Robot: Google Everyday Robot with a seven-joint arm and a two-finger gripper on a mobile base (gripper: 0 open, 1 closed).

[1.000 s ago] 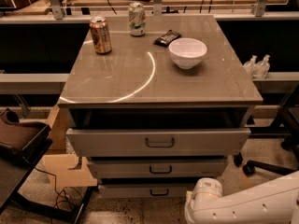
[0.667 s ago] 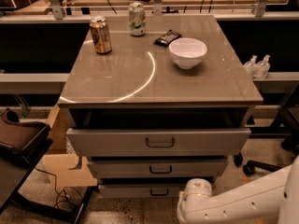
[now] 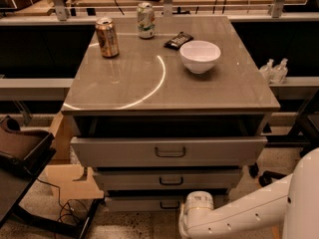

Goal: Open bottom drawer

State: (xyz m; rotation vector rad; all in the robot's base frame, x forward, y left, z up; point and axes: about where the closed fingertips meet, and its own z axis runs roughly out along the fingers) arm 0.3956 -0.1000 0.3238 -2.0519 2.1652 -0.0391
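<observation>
The bottom drawer (image 3: 144, 203) sits lowest in the cabinet, under the middle drawer (image 3: 169, 179) and the top drawer (image 3: 169, 151), its front set furthest back of the three. Its right end is hidden behind the white arm (image 3: 234, 215).

The claw is not visible. It lies beyond the arm's rounded joint, out of frame, so its state cannot be told.

Assessment: the grey metal front is rigid and smooth and offers no purchase of its own. The small dark loop handle (image 3: 169, 204) at centre is the only sound hold. A straight, level pull is advised, since the drawer probably runs on slides and may bind if pulled off-axis.
</observation>
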